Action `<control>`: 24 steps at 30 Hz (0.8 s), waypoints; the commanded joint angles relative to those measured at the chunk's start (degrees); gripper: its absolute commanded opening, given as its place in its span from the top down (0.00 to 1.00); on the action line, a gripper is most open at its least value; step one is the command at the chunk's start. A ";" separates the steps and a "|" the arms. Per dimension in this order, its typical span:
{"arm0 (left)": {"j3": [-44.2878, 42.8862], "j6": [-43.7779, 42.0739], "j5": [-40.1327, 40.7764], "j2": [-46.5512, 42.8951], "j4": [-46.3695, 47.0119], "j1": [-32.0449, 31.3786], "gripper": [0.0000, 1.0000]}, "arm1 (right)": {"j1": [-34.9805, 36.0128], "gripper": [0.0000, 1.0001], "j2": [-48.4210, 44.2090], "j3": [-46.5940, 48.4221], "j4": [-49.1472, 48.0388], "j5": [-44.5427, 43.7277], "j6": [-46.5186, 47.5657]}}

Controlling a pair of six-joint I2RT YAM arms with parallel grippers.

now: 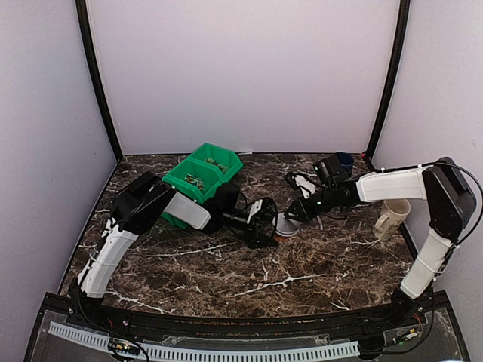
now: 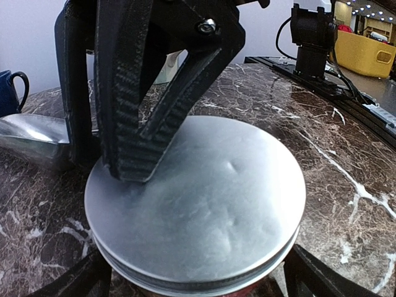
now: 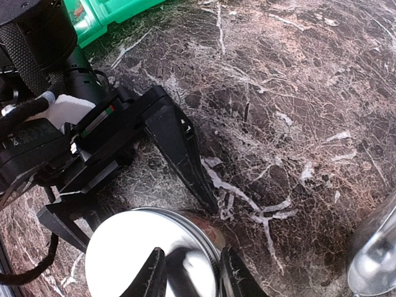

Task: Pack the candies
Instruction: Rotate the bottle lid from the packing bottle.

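Marble table point(image 1: 226, 279): left gripper point(image 1: 269, 223) is spread wide and straddles the upright jar point(image 1: 287, 225), likely bracing it; can't tell if it touches. Right gripper point(image 3: 193, 275) is narrow, tips down on the lid point(image 2: 204, 204), probably seating it. Candies point(image 2: 247, 289) show only as a reddish band under the lid rim. Piece axis unreadable; jar axis vertical, mouth up.
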State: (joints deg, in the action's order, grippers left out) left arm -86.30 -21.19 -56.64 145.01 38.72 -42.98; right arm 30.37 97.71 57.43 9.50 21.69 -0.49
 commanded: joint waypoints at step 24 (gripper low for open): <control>5.35 -4.16 13.75 11.08 -9.39 -3.34 0.14 | 0.39 0.71 -5.08 -4.75 0.08 0.62 -0.50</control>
State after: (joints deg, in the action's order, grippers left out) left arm -86.80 -18.90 -54.85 145.99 41.50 -44.69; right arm 30.37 95.42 54.98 9.28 21.45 -0.54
